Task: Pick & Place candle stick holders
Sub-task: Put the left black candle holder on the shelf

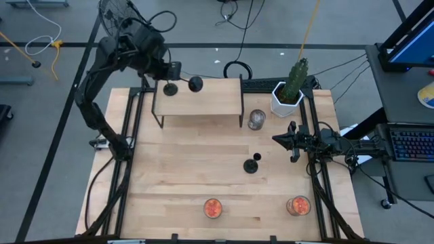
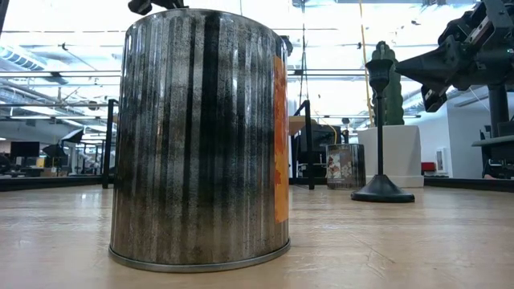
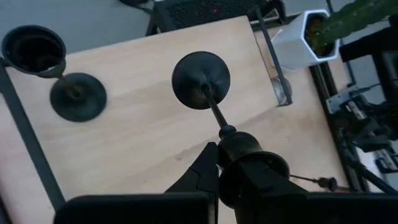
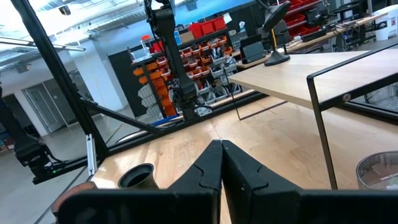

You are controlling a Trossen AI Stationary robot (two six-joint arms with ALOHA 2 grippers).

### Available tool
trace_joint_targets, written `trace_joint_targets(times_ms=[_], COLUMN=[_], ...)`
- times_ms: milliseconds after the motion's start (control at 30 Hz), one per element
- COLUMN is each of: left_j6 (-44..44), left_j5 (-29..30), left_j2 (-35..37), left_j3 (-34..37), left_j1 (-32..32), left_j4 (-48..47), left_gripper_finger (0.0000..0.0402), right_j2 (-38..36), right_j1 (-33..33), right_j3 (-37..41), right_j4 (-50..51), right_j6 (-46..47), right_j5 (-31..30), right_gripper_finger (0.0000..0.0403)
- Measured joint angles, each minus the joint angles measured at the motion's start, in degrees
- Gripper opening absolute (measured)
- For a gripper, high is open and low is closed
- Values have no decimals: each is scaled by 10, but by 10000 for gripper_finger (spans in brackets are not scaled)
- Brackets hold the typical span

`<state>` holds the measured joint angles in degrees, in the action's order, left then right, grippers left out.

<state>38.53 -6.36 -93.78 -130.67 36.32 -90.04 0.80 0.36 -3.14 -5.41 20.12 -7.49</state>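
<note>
Overhead view: you see the left claw (image 1: 178, 70) over the raised wooden shelf (image 1: 203, 102) at the far side of the worktop (image 1: 176, 169), clenched on a black candle stick holder (image 1: 194, 84) whose disc base is over the shelf top. A second holder (image 1: 169, 88) stands just beside it on the shelf. A third holder (image 1: 252, 163) stands on the worktop near its middle, below a clear glass jar (image 1: 256, 120). Two orange-filled jars (image 1: 213, 207) sit near the front edge. The right claw (image 1: 279, 139) waits at the worktop's right side, beside a potted cactus (image 1: 290, 88).

Table-level view: a ribbed jar (image 2: 201, 136) fills the foreground; you see the third holder (image 2: 380, 128) upright behind it.

Left wrist view: the left claw (image 3: 231, 163) grips the held holder (image 3: 201, 79) near its cup end, stem slanting, base towards the shelf; the second holder (image 3: 62, 81) stands apart from it.

Right wrist view: the right claw (image 4: 221, 155) is fully closed on nothing, with a holder's cup (image 4: 137, 177) close by.
</note>
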Motion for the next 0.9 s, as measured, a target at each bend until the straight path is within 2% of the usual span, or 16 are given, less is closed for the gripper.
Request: trace_joint_targets(times_ms=[233,433,533,900], left_j6=[0,-1,-1,10], left_j5=[-13,-44,-50,-7], left_j2=[0,-1,6,83], left_j3=[5,75,93,91], left_j1=[-4,-34,-9,53], left_j4=[1,-1,0,0], left_gripper_finger=[14,14,14,14], right_j2=[0,0,0,0], right_j1=[0,0,0,0], right_j3=[0,0,0,0], right_j4=[0,0,0,0], right_j6=[0,0,0,0], right_j5=[0,-1,-2,-2], right_gripper_finger=[0,0,0,0])
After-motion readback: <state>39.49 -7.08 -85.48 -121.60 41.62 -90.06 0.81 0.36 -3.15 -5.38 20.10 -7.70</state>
